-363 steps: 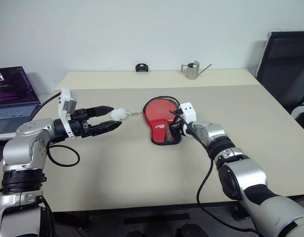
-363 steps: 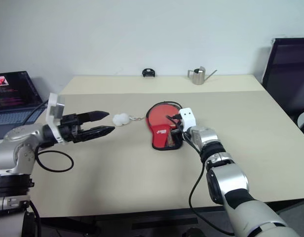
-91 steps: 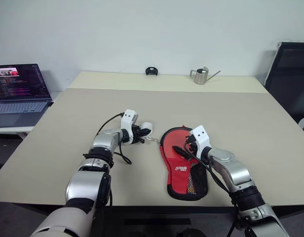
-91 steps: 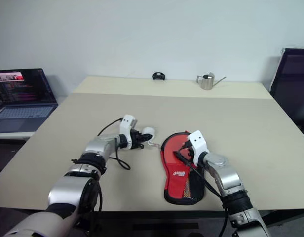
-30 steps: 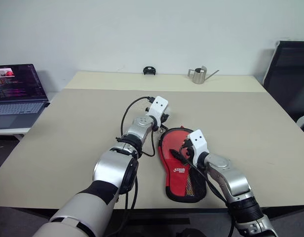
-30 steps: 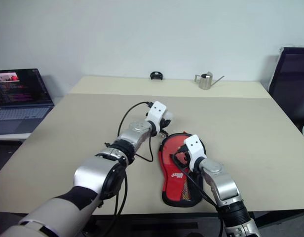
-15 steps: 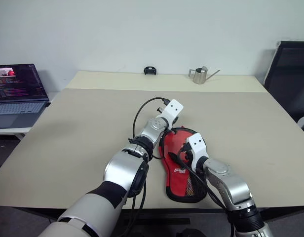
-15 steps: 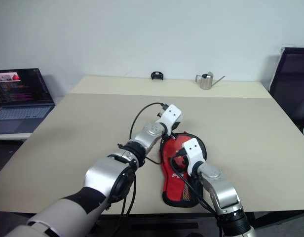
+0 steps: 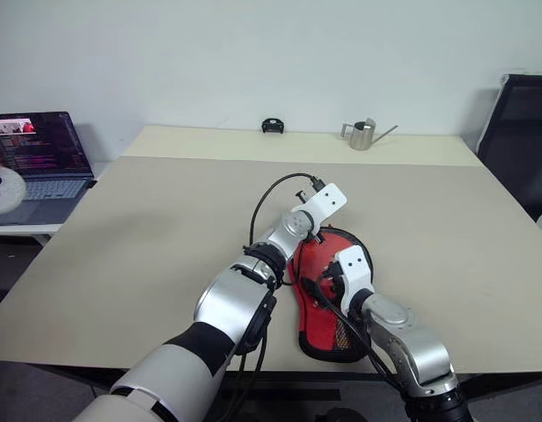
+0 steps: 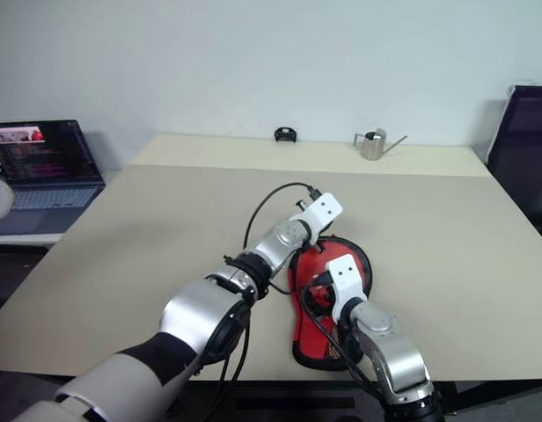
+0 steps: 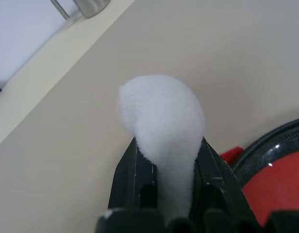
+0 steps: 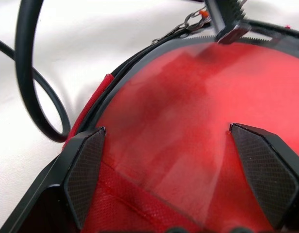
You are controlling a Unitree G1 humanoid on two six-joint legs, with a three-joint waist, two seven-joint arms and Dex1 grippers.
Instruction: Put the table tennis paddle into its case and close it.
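On a beige table (image 9: 121, 229) near its front edge, the case (image 9: 328, 303) lies flat with its red side up, the long axis running from the front edge toward the far side of the table; its round head points away from the robot and its narrow handle end, with the black mesh pocket, points toward the front edge. Through the unzipped head a smooth red face shows in the right wrist view, which looks like the table tennis paddle (image 12: 188, 121) inside, though how far it sits in the case cannot be told. The left gripper (image 11: 166, 160) reaches across over the far rim of the case, its two black fingers clamped together on the white ball charm (image 11: 161, 116), whose fluffy top bulges out beyond the fingertips. A short metal chain (image 12: 181, 26) runs from near the zip's toothed track at the head of the case. The right gripper (image 12: 174, 141) hovers low over the middle of the case, its fingers (image 12: 86, 170) spread wide apart on either side of the red face, gripping nothing. A black cable (image 12: 28, 73) from the left arm loops over the table beside the case. At the far side of the table stand a small metal watering can (image 9: 363, 134) and a small black object (image 9: 272, 126); an open laptop (image 9: 33, 163) sits on a separate surface off to the left
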